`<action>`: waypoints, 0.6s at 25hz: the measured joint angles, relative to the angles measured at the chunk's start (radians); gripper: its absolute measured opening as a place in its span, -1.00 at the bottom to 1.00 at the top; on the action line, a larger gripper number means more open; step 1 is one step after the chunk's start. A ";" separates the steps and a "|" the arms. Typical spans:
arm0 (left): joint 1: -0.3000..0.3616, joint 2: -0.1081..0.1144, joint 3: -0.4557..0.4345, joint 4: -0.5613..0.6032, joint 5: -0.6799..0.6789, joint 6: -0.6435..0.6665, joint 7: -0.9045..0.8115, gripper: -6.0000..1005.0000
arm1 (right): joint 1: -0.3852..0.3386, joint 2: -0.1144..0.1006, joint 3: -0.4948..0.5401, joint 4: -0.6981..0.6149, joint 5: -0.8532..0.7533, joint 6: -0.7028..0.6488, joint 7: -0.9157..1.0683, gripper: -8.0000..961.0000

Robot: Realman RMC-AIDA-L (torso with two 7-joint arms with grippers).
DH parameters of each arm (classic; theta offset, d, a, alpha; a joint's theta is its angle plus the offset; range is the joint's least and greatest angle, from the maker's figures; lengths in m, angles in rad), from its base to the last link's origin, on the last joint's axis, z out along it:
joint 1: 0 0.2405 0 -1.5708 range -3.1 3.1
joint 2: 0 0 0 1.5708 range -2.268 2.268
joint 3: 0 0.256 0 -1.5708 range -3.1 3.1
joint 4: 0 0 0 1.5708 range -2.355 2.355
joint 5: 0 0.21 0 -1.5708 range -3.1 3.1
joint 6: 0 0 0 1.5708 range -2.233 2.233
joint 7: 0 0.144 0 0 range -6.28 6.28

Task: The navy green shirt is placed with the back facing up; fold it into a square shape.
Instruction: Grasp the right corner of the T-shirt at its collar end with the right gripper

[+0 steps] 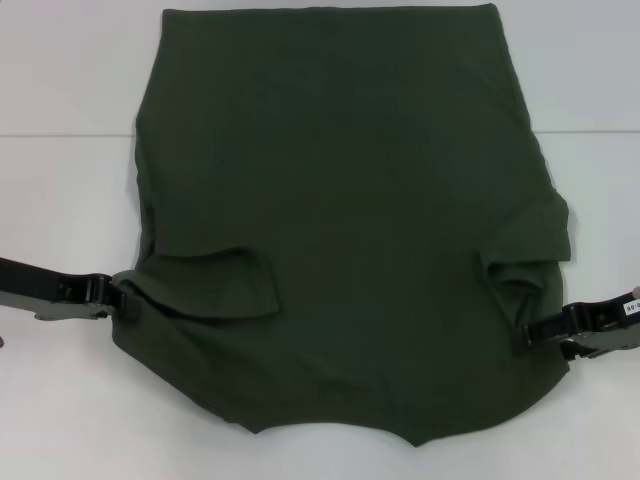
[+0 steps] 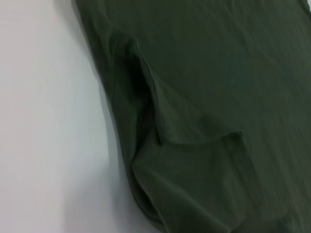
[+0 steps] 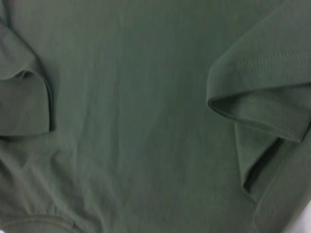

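Olive shirt [image 1: 350, 200] flat, sleeves folded in | left tool [image 1: 122, 300], right tool [image 1: 535, 335] at side edges, grip unclear

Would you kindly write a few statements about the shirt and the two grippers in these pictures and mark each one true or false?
1. The navy green shirt lies spread on a white table. True.
2. Both sleeves are stretched straight out to the sides. False: the left sleeve and the right sleeve are folded in onto the shirt's body.
3. The left gripper is at the shirt's left edge and the right gripper at its right edge. True.
4. The shirt carries a large white print. False: it is plain, with no print.
5. The neckline is at the far end. False: the curved neckline is at the edge nearest the robot.
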 joint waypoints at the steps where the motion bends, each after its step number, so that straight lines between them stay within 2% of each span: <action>1: 0.000 0.000 0.000 -0.001 -0.001 0.000 0.000 -0.93 | -0.001 0.001 0.002 -0.003 0.000 0.001 -0.007 0.86; 7: 0.002 0.000 0.000 -0.002 -0.002 0.000 0.007 -0.93 | 0.003 0.002 0.001 0.001 -0.002 -0.001 -0.013 0.46; 15: 0.005 -0.003 0.000 -0.002 -0.001 0.000 0.013 -0.93 | 0.006 0.000 0.001 0.003 -0.002 -0.003 -0.005 0.04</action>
